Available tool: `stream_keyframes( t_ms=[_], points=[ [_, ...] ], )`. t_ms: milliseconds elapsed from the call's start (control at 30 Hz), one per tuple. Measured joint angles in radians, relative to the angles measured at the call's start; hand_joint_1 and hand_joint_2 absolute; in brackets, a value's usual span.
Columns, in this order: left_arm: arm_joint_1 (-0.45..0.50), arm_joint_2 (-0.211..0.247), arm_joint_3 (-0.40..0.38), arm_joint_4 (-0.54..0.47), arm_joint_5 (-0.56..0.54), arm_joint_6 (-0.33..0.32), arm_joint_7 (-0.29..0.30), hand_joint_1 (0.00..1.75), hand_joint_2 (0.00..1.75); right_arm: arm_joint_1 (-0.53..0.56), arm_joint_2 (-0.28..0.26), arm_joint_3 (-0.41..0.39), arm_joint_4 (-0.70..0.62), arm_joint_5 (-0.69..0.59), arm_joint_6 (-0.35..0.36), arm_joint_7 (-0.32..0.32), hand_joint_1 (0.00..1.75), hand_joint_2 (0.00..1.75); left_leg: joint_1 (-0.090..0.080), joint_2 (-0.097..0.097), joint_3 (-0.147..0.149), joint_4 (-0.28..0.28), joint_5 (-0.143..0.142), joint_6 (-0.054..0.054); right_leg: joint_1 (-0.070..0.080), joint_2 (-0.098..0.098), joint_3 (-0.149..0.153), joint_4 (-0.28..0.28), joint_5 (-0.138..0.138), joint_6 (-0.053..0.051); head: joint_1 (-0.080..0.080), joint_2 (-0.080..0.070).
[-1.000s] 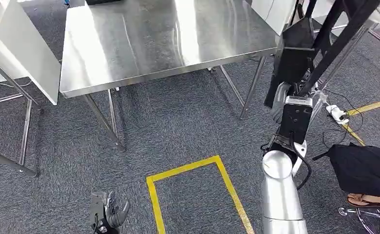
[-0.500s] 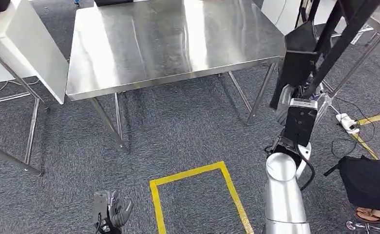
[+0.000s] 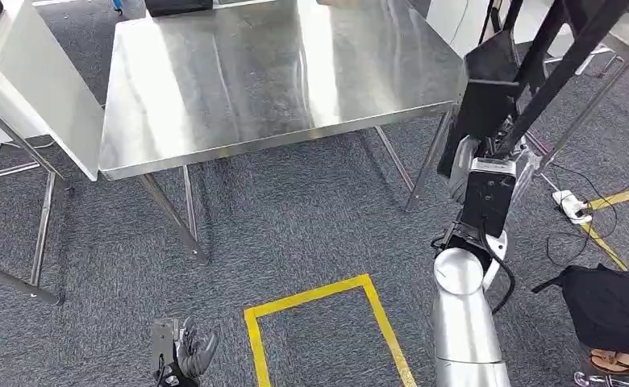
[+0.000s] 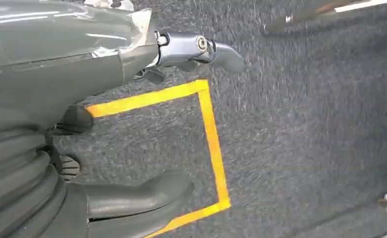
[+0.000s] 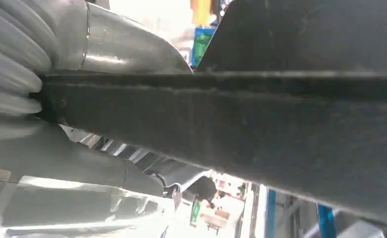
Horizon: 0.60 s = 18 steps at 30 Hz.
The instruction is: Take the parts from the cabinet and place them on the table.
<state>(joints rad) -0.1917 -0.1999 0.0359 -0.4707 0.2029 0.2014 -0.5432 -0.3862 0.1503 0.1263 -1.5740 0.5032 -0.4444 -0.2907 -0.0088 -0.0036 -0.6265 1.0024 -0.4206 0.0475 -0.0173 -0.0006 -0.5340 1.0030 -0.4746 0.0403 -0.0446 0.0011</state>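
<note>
Robot's-eye view down onto grey carpet. Our right hand (image 3: 463, 171), raised beside the steel table (image 3: 214, 89), grips a black part (image 3: 489, 101) made of a flat plate and long angled bars; fingers wrap it at its lower end. We judge it rigid, fairly light and awkwardly long, so a grip near the plate should steady it. Our left hand (image 3: 186, 355) hangs low over the carpet, fingers loosely curled, holding nothing. The part's upper end is cut off, and our right fingers are mostly hidden behind it.
</note>
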Motion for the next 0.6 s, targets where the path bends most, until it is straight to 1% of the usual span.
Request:
stream_keyframes(
  t_ms=[33,67,100,133,167,200,233,267,300,333,367,400,433,467,500,533,567,600],
  points=[
    [0.0,0.0,0.0,0.0,0.0,0.0,0.0,0.0,1.75,-0.001,0.0,0.0,0.0,0.0,0.0,0.0,1.75,1.75,0.003,-0.005,0.016,-0.005,0.0,0.006,0.0,-0.001,0.006,0.002,-0.001,0.001,0.0,0.0],
    [0.0,0.0,0.001,-0.001,0.0,0.0,0.0,0.0,1.75,-0.001,0.0,-0.001,0.0,0.0,0.0,0.0,1.75,1.75,0.009,-0.005,0.034,-0.014,0.0,0.009,-0.003,-0.001,-0.005,0.022,-0.017,0.001,0.003,0.0],
    [-0.002,0.0,0.001,-0.001,0.0,-0.001,0.0,0.0,1.75,-0.006,0.0,0.0,0.0,0.001,0.0,0.0,1.75,1.75,0.01,-0.005,0.041,-0.016,-0.004,0.016,-0.002,0.0,-0.026,0.067,-0.033,-0.001,0.006,0.0],
    [-0.004,-0.002,0.001,-0.001,0.0,-0.001,0.0,0.0,1.75,-0.009,-0.001,0.0,0.0,0.001,0.0,0.0,1.75,1.75,0.01,-0.005,0.045,-0.016,-0.007,0.019,-0.002,0.0,-0.076,0.148,-0.054,-0.001,0.013,0.0],
    [-0.003,-0.004,0.001,-0.001,0.0,-0.002,0.0,0.0,1.75,-0.007,-0.002,0.0,0.0,0.001,0.0,0.0,1.75,1.75,0.009,-0.006,0.047,-0.016,-0.011,0.02,-0.002,0.0,-0.131,0.231,-0.08,-0.002,0.014,0.0],
    [-0.002,-0.003,0.001,-0.001,0.0,-0.002,0.0,0.0,1.75,-0.003,-0.002,0.0,0.0,-0.001,0.0,0.0,1.75,1.75,0.009,-0.007,0.048,-0.015,-0.016,0.02,-0.002,0.0,-0.179,0.294,-0.101,-0.003,0.015,0.0],
    [0.0,-0.003,0.001,-0.001,-0.001,-0.002,0.0,0.0,1.75,0.001,-0.003,-0.001,0.001,-0.001,0.0,0.0,1.75,1.75,0.008,-0.01,0.053,-0.015,-0.021,0.019,-0.002,0.0,-0.208,0.317,-0.1,0.001,0.017,0.0],
    [0.001,-0.003,0.002,-0.001,0.0,-0.002,0.001,0.0,1.75,0.002,-0.005,-0.002,0.003,-0.001,0.0,0.0,1.75,1.75,0.008,-0.012,0.061,-0.015,-0.027,0.017,-0.003,0.0,-0.211,0.286,-0.075,0.011,0.017,0.0],
    [0.002,-0.003,0.002,-0.001,-0.001,-0.002,0.001,0.0,1.75,0.003,-0.006,-0.002,0.003,-0.001,0.0,0.0,1.75,1.75,0.009,-0.014,0.074,-0.015,-0.036,0.014,-0.003,0.0,-0.184,0.201,-0.023,0.025,0.019,0.0],
    [0.001,-0.004,0.002,-0.001,-0.001,-0.002,0.001,0.0,1.75,0.002,-0.006,-0.002,0.003,-0.001,0.0,0.0,1.75,1.75,0.009,-0.015,0.083,-0.015,-0.043,0.012,-0.003,0.0,-0.156,0.127,0.017,0.032,0.019,0.0],
    [0.002,-0.006,0.003,-0.001,-0.001,-0.002,0.001,0.0,1.75,0.002,-0.006,-0.002,0.003,0.0,0.0,0.0,1.75,1.75,0.009,-0.015,0.096,-0.015,-0.056,0.006,-0.002,-0.001,-0.11,0.005,0.086,0.04,0.021,0.0],
    [0.001,-0.006,0.003,-0.001,-0.001,-0.002,0.001,0.0,1.75,0.002,-0.006,-0.002,0.004,0.0,0.0,0.0,1.75,1.75,0.006,-0.015,0.102,-0.014,-0.061,0.001,0.0,0.0,-0.108,-0.01,0.096,0.027,0.023,0.0],
    [0.001,-0.006,0.003,-0.001,-0.001,-0.002,0.001,0.0,1.75,0.002,-0.007,-0.002,0.004,-0.001,0.0,0.0,1.75,1.75,0.004,-0.017,0.102,-0.013,-0.064,-0.002,0.005,-0.002,-0.109,-0.015,0.075,0.007,0.019,0.0],
    [0.0,-0.006,0.003,-0.001,-0.001,-0.002,0.001,0.0,1.75,0.001,-0.007,-0.002,0.005,-0.001,0.0,0.0,1.75,1.75,0.004,-0.016,0.097,-0.015,-0.067,-0.006,0.008,-0.001,-0.099,-0.013,0.071,-0.007,0.02,0.0],
    [0.0,-0.006,0.004,-0.001,-0.001,-0.002,0.002,0.0,1.75,0.001,-0.007,-0.002,0.005,-0.001,0.0,0.0,1.75,1.75,0.004,-0.016,0.094,-0.016,-0.07,-0.011,0.01,0.0,-0.098,-0.013,0.082,-0.012,0.019,0.0],
    [0.001,-0.007,0.004,-0.001,-0.001,-0.002,0.002,0.0,1.75,0.002,-0.008,-0.005,0.005,-0.001,0.0,0.0,1.75,1.75,0.003,-0.017,0.1,-0.008,-0.069,-0.015,0.009,0.001,-0.099,-0.015,0.08,-0.021,0.018,0.0],
    [0.001,-0.007,0.004,-0.001,-0.001,-0.002,0.002,0.0,1.75,0.002,-0.008,-0.005,0.005,-0.001,0.0,0.0,1.75,1.75,0.003,-0.016,0.103,-0.009,-0.073,-0.017,0.007,0.003,-0.093,-0.015,0.078,-0.025,0.018,0.0],
    [0.001,-0.005,0.004,-0.002,-0.001,-0.002,0.002,0.0,1.75,0.002,-0.006,-0.004,0.005,-0.001,0.0,0.0,1.75,1.75,0.005,-0.013,0.09,0.008,-0.077,-0.021,-0.002,0.004,-0.081,-0.019,0.076,-0.027,0.017,0.0]
  ],
)
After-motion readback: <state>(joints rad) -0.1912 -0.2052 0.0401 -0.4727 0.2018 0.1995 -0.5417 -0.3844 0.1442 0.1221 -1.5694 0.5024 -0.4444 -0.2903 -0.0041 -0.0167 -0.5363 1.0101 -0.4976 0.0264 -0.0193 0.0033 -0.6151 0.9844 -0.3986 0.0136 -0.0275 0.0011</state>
